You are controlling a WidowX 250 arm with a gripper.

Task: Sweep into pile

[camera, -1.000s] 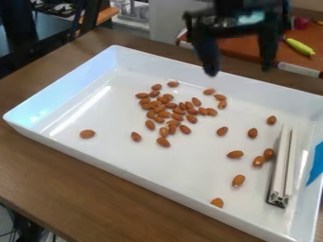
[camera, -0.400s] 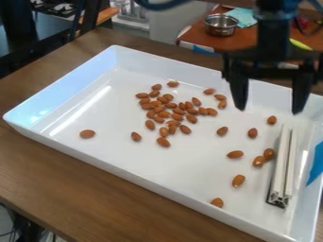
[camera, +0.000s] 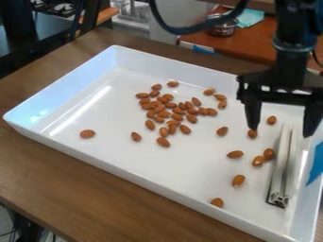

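Worktop [camera: 63,179]: wooden, dark brown, under the tray. Tray [camera: 139,156]: large, white, rectangular, with raised walls; set at a slant across the worktop. Gripper [camera: 280,132]: black, two-fingered, hung over the right part of the tray; fingers pointed down and spread wide apart, nothing in hold. Slotted bar [camera: 277,175]: pale, straight, lying on the tray floor near the right end; far end in view between the spread fingers, contact with them impossible to tell. Blue patch [camera: 317,165]: on the tray's right-hand side, beside the bar. Steel bowl [camera: 222,30]: beyond the tray, partly behind a cable [camera: 183,30]. Almonds [camera: 165,114]: brown, many, all on the tray floor; main group clustered toward the far middle, one well apart at left, others scattered between cluster and bar, one near the bar's near end.
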